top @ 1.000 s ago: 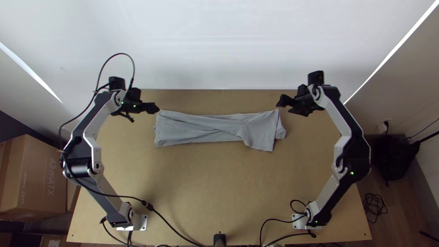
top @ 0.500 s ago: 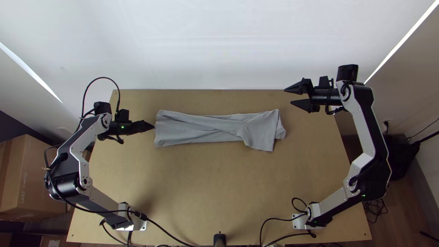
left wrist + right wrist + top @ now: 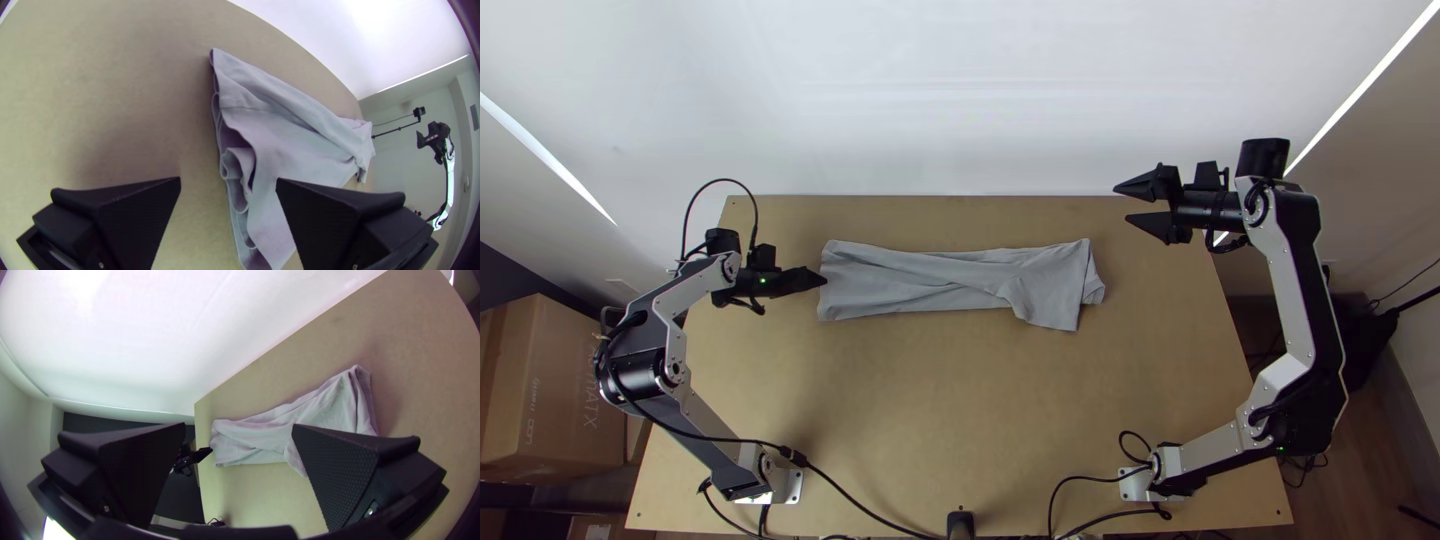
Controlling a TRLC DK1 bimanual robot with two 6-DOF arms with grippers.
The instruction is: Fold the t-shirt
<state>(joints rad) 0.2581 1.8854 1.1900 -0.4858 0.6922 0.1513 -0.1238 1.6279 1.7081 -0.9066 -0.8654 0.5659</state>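
The grey t-shirt (image 3: pixel 930 281) lies as a long narrow folded strip across the table's far half, with a flap angled out near its right end. At the strip's left end, my left gripper (image 3: pixel 820 280) points at the cloth's edge; in the left wrist view, the left gripper (image 3: pixel 228 182) is open, its fingers spread beside the layered end of the shirt (image 3: pixel 280 135). My right gripper (image 3: pixel 1120 205) stands open beyond the strip's right end, apart from the cloth. In the right wrist view, nothing is between the fingers of the right gripper (image 3: pixel 239 430), and the shirt (image 3: pixel 270 432) lies farther off.
The wooden table (image 3: pixel 940 420) has bare surface between the shirt and the arm bases. A white wall (image 3: pixel 960 100) rises behind its far edge. Black cables (image 3: pixel 860 500) run along the near edge, and cardboard boxes (image 3: pixel 540 390) stand at the left.
The left gripper first drew back left and down from the shirt's upper left corner, then shifted slightly right. My right gripper moved right, away from the cloth, and turned. The shirt has not moved.
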